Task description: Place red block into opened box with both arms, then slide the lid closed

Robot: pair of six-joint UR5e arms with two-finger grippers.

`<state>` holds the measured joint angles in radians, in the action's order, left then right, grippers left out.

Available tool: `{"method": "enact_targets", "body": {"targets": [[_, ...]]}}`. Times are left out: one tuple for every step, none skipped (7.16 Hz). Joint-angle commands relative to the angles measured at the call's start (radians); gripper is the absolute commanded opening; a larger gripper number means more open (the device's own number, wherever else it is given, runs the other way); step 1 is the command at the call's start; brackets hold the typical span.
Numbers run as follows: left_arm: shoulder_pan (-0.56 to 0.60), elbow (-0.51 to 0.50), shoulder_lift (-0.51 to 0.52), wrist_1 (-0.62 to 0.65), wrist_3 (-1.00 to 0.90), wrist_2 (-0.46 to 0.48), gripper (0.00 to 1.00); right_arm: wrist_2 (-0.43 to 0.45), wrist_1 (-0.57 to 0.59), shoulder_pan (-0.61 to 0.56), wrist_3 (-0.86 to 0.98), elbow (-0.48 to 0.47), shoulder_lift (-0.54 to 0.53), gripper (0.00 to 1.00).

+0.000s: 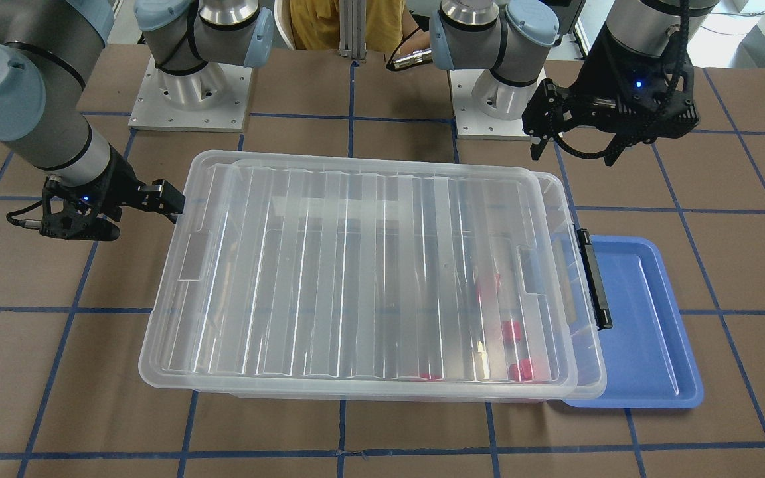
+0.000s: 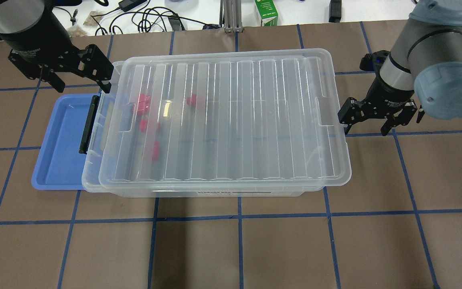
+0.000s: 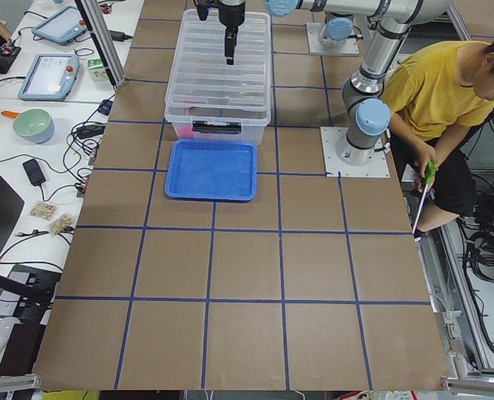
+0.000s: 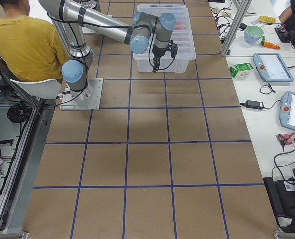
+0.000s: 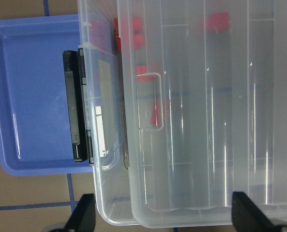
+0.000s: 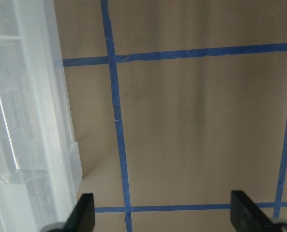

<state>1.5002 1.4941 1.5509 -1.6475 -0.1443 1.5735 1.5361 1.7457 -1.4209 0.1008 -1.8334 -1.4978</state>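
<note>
The red blocks (image 2: 144, 125) are seen inside the box (image 2: 90, 176), under the lid (image 2: 255, 120), at the clasp end. The left gripper (image 2: 82, 82) is held spread above that end. The right gripper (image 2: 365, 130), also spread, is positioned beside the opposite end.

The lid (image 2: 231, 120) roofs almost all of the box (image 2: 91, 176), leaving only a narrow uncovered strip at the clasp end for reaching in from above. The black clasp bar (image 2: 88, 124) and blue tray (image 2: 58, 140) crowd that end, close by the left pincer (image 2: 82, 82). Past the other short end the right pincer (image 2: 366, 129) hangs right up against the lid's edge, over desk (image 2: 255, 249) that lies open there and along the near long side.
</note>
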Motion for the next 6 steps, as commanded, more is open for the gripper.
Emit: {"method": "enact_targets", "body": {"targets": [[0.0,0.0,0.0,0.0,0.0,-0.001,1.0,-0.002,0.0,-0.013,-0.007,-0.001,0.001,1.0],[0.0,0.0,0.0,0.0,0.0,-0.001,1.0,-0.005,-0.002,-0.015,-0.006,-0.001,0.001,1.0],[0.0,0.0,0.0,0.0,0.0,-0.001,1.0,-0.005,-0.002,-0.015,-0.006,-0.001,0.001,1.0],[0.0,0.0,0.002,0.0,0.0,-0.001,1.0,-0.002,0.001,-0.015,-0.001,0.014,0.001,1.0],[0.0,0.0,0.0,0.0,0.0,-0.001,1.0,0.015,0.009,-0.013,-0.001,0.041,-0.012,1.0],[0.0,0.0,0.0,0.0,0.0,-0.001,1.0,0.019,-0.027,-0.013,-0.004,0.098,-0.031,1.0]]}}
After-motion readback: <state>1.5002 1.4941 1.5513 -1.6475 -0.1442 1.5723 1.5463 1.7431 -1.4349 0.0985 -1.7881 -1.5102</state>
